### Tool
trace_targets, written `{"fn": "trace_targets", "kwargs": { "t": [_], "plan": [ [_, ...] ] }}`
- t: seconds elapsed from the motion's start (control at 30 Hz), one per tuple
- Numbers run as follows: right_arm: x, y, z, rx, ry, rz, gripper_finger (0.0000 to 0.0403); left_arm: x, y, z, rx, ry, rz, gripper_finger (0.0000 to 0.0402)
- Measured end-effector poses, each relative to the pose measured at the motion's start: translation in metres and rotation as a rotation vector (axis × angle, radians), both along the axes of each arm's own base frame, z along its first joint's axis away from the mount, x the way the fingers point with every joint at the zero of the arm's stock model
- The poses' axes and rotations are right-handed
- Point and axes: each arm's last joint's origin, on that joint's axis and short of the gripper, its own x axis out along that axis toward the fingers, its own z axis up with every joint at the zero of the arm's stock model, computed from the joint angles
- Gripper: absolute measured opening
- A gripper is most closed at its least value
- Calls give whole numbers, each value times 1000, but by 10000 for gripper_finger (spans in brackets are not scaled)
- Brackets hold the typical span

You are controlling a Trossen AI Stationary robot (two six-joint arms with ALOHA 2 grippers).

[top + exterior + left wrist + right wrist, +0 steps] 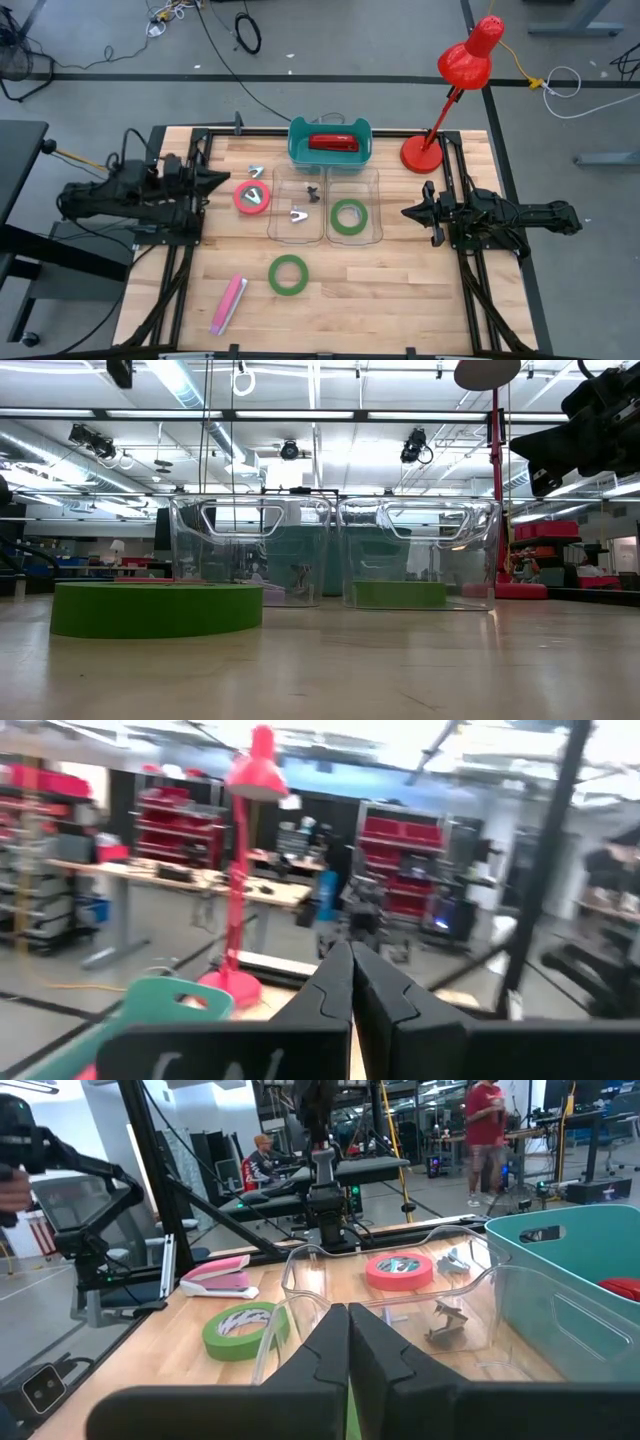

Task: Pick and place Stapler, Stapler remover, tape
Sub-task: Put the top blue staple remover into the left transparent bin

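Observation:
A red stapler (333,143) lies in the teal bin (297,150) at the far middle. A pink stapler (228,303) lies flat on the table near the front left. One green tape roll (288,274) lies flat on the table, and another (348,216) lies in the right clear bin (372,205). The red-pink tape roll (253,197) lies flat left of the bins. Stapler removers (299,213) lie in the left clear bin (275,205); one more (257,171) lies on the table and another inside the red-pink tape roll. My left gripper (352,982) is shut and empty at the table's left. My right gripper (348,1342) is shut and empty at the right.
A red desk lamp (424,152) stands at the far right corner, its head (470,58) past the table's far edge. Bare wood lies along the front right of the table (400,300). People stand in the room behind, seen in the right wrist view (488,1130).

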Motion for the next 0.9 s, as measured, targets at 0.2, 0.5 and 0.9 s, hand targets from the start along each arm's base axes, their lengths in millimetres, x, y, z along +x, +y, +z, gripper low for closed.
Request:
{"fn": "trace_targets", "kwargs": {
  "t": [0.2, 0.5, 0.9],
  "plan": [
    [0, 0, 0, 0, 0, 0, 6, 9, 2, 32, 44, 38, 99, 6],
    [0, 0, 0, 0, 0, 0, 6, 30, 1, 58, 86, 166, 95, 8],
    [0, 0, 0, 0, 0, 0, 6, 64, 7, 54, 99, 540, 102, 9]
  ]
}}
